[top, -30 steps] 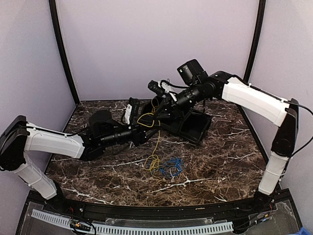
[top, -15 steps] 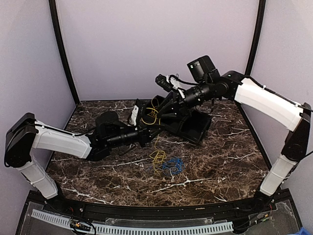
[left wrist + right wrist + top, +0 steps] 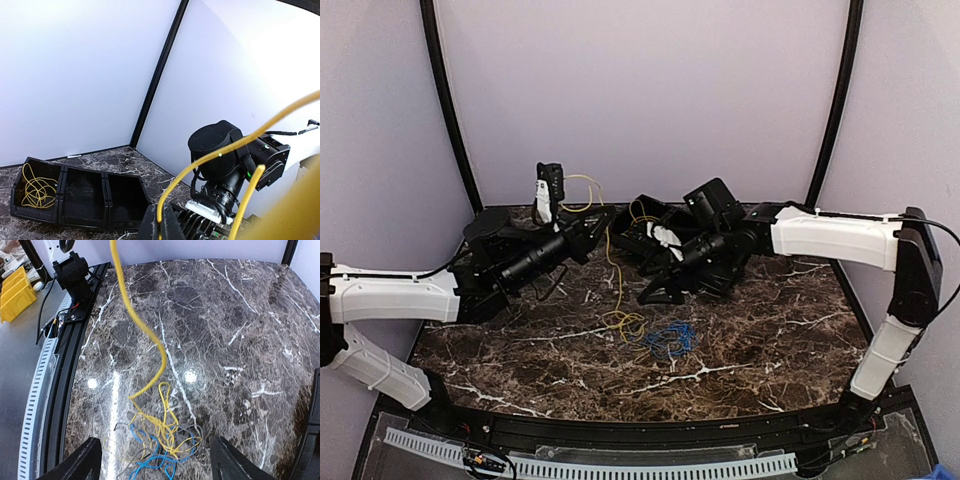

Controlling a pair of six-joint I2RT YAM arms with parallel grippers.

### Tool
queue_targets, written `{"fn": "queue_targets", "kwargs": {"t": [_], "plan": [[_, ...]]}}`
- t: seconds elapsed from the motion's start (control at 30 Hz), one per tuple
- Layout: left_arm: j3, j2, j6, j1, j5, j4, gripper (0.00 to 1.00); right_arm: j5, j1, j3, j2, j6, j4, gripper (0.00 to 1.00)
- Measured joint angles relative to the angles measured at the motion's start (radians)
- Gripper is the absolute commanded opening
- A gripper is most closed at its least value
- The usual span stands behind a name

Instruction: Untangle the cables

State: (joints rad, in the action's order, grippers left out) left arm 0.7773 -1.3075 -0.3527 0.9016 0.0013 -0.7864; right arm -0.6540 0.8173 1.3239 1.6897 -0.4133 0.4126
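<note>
The yellow cable (image 3: pixel 611 265) rises from a tangle on the marble table up to my left gripper (image 3: pixel 594 220), which is raised at the back left. In the left wrist view that gripper (image 3: pixel 161 226) is shut on the yellow cable (image 3: pixel 197 164), which arcs away to the right. The blue cable (image 3: pixel 670 340) lies on the table, knotted with the yellow loops (image 3: pixel 624 322). My right gripper (image 3: pixel 655 288) hangs open just above and behind the tangle. In the right wrist view its gripper (image 3: pixel 162 462) frames the yellow loops (image 3: pixel 167 432) and the blue cable (image 3: pixel 150 462), touching nothing.
A black three-compartment bin (image 3: pixel 80 195) stands at the back of the table, with another yellow coil (image 3: pixel 35 187) in one end compartment. A thin grey wire (image 3: pixel 192 429) runs through the tangle. The table's black front rail (image 3: pixel 65 365) lies in front of it.
My left gripper shut on the yellow cable and swung up and back to the left with it. My right gripper opened, let the cable go and dropped toward the tangle.
</note>
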Motion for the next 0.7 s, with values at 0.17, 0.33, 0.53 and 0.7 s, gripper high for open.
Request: {"fn": "queue_targets", "kwargs": {"t": [0.17, 0.33, 0.53, 0.7], "plan": [[-0.015, 0.005, -0.002, 0.0, -0.052, 0.027, 0.0, -0.008, 0.045, 0.045, 0.084, 0.031, -0.129, 0.77], [-0.014, 0.023, -0.002, 0.0, -0.084, 0.046, 0.0, -0.043, 0.092, 0.043, 0.171, 0.082, -0.258, 0.63], [0.093, 0.073, 0.018, 0.0, -0.102, 0.152, 0.0, -0.085, 0.106, 0.017, 0.302, 0.139, -0.359, 0.18], [0.358, 0.086, 0.061, 0.0, -0.13, 0.277, 0.0, -0.123, 0.105, 0.014, 0.394, 0.168, -0.364, 0.18]]}}
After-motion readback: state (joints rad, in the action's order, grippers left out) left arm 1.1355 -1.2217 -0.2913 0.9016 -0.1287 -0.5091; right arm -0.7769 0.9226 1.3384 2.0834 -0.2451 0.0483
